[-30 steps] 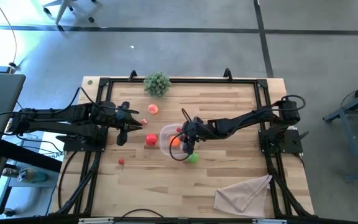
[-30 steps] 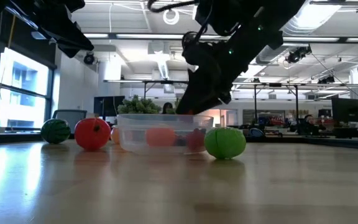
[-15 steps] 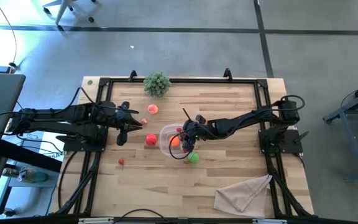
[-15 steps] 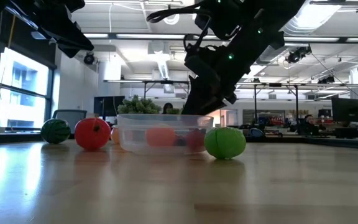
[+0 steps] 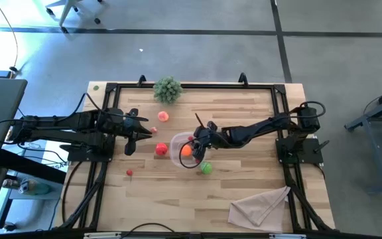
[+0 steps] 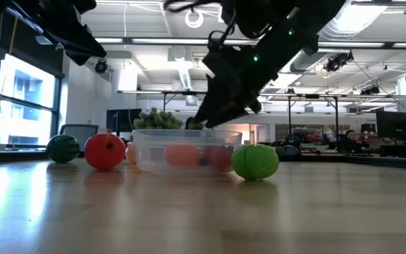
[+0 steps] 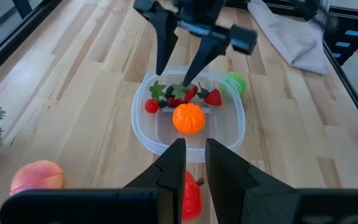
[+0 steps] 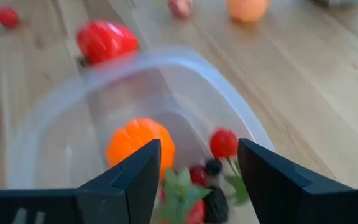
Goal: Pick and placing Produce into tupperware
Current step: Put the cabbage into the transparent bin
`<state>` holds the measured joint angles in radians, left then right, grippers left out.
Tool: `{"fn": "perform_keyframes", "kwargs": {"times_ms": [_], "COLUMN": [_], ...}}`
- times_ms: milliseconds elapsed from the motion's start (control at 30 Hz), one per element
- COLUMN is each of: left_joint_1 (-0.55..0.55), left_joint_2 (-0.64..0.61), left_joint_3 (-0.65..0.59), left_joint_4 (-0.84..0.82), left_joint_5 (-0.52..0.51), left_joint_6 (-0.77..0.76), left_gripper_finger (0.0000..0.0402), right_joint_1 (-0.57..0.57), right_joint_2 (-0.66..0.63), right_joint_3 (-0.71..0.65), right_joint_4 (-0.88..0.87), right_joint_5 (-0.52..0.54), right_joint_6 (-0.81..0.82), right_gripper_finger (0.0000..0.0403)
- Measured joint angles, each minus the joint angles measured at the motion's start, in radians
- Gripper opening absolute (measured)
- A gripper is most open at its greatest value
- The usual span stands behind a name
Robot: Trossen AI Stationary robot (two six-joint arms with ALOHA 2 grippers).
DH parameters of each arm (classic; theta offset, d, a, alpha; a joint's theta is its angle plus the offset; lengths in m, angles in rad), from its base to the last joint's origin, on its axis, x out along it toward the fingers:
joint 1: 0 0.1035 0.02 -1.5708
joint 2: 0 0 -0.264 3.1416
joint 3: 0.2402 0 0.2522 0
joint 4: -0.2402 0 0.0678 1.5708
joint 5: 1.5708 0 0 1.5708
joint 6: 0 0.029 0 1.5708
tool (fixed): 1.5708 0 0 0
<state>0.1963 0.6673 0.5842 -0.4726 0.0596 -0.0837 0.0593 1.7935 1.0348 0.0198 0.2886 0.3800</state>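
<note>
Near the middle of the wooden table sits the clear tupperware, and the right gripper hangs just over its far side with its two fingers spread apart and nothing between them. Inside the container lie an orange toy fruit, a small red tomato, a strawberry and a cluster of red pieces with green leaves directly below the open fingers. Just outside the container's rim, on the side toward the right arm's base, rests a green toy fruit. On the opposite side a red pepper-like piece lies just beside the rim, with a peach and a small pink piece farther off, and a small red berry well apart near the table's front. The left gripper hovers above the table near the red piece, its fingers nearly together and holding nothing. A grey-green plant sprig stands at the far edge, and a beige cloth lies crumpled at the front corner on the right arm's side.
</note>
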Motion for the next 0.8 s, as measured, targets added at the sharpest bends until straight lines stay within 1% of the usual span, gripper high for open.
{"fn": "perform_keyframes", "kwargs": {"times_ms": [67,333,567,800], "left_joint_1": [0.0,0.0,0.0,0.0], "left_joint_2": [0.0,0.0,0.0,0.0], "left_joint_3": [0.0,0.0,0.0,0.0], "left_joint_4": [0.0,0.0,0.0,0.0], "left_joint_5": [0.0,0.0,0.0,0.0], "left_joint_6": [0.0,0.0,0.0,0.0], "left_gripper_finger": [0.0051,0.0051,0.0051,0.0051], "right_joint_1": [0.0,0.021,0.102,0.212], "right_joint_2": [-0.014,-0.105,-0.188,-0.229], "right_joint_3": [0.0,0.0,0.0,0.0], "right_joint_4": [0.03,0.061,0.148,0.263], "right_joint_5": [-0.001,-0.001,-0.011,-0.011], "right_joint_6": [-0.004,0.005,0.011,-0.04], "right_gripper_finger": [0.0206,0.0206,0.0206,0.0206]}}
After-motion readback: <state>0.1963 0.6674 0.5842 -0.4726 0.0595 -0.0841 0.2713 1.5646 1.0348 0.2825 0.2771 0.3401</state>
